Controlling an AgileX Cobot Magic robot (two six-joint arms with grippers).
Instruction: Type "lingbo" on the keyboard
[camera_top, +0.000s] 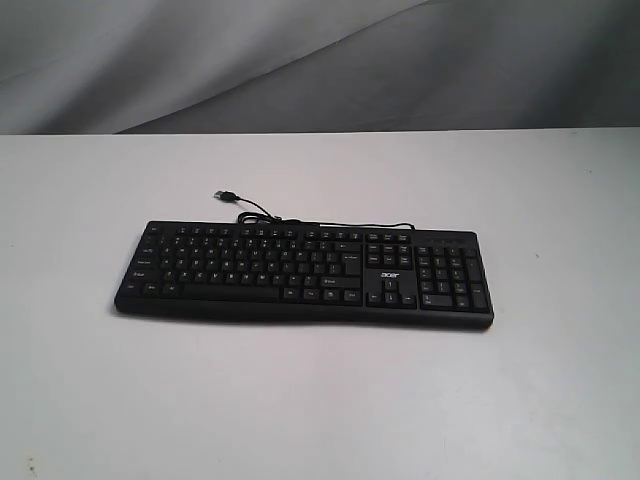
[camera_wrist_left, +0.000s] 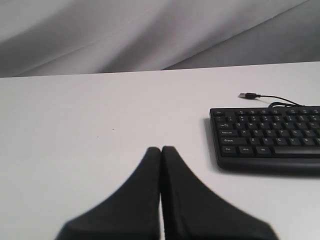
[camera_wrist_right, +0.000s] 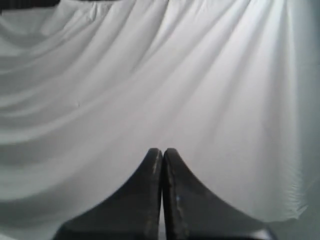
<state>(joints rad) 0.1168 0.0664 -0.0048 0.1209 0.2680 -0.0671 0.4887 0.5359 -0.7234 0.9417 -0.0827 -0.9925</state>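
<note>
The black full-size keyboard (camera_top: 305, 273) lies flat on the white table, number pad at its right end, white logo beside it. Its thin black USB cable (camera_top: 250, 210) curls away behind it, plug loose on the table. Neither arm shows in the exterior view. In the left wrist view my left gripper (camera_wrist_left: 161, 149) is shut with nothing between its fingers, above bare table, apart from the keyboard's (camera_wrist_left: 270, 137) left end. My right gripper (camera_wrist_right: 162, 150) is shut too and empty, with only the cloth backdrop behind it; no keyboard shows in that view.
The white table (camera_top: 320, 400) stretches wide on all sides of the keyboard. A grey-white draped cloth (camera_top: 300, 60) hangs behind the table's far edge.
</note>
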